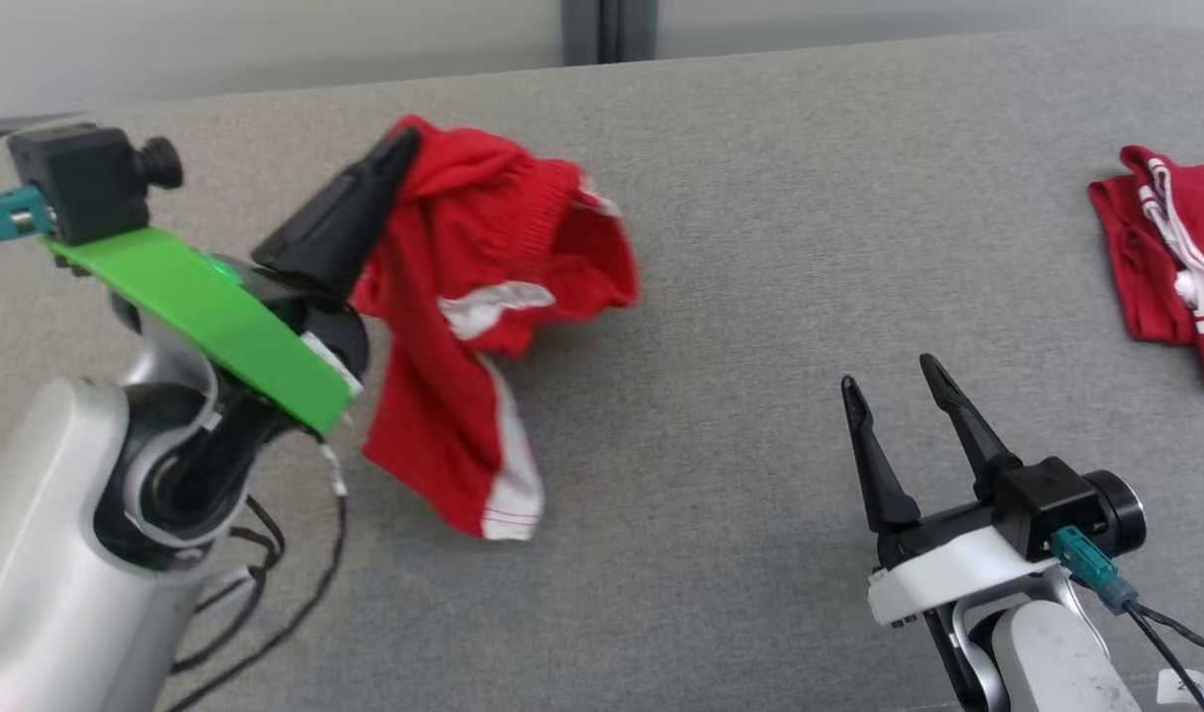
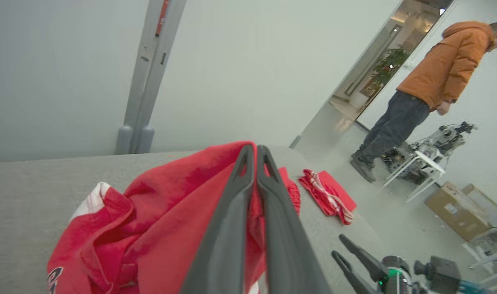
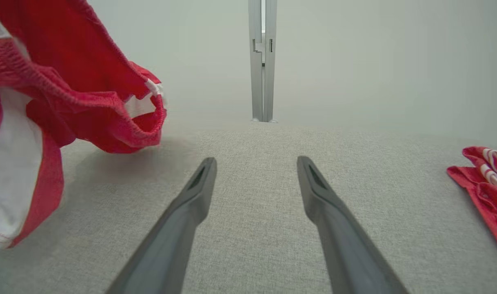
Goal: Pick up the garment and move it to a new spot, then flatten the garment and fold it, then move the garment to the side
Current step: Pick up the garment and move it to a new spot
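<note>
Left gripper (image 1: 396,153), fingers pressed together, pinched a fold of the red garment (image 1: 464,297), which hung limp below its tips over the grey surface (image 1: 760,247); right gripper (image 1: 889,376) stood spread and empty, well off to the side. Judged light, soft and floppy; the ribbed waistband (image 1: 523,198) looked the surest hold. A dark emblem (image 2: 54,277) on the cloth was unreadable.

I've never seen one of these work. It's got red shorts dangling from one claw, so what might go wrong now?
The left gripper is shut on just a pinch of the red shorts, so they might slip free. They hang bunched, so they may land crumpled and be harder to flatten. Set down too far right, they could disturb the other red garment lying there.
</note>
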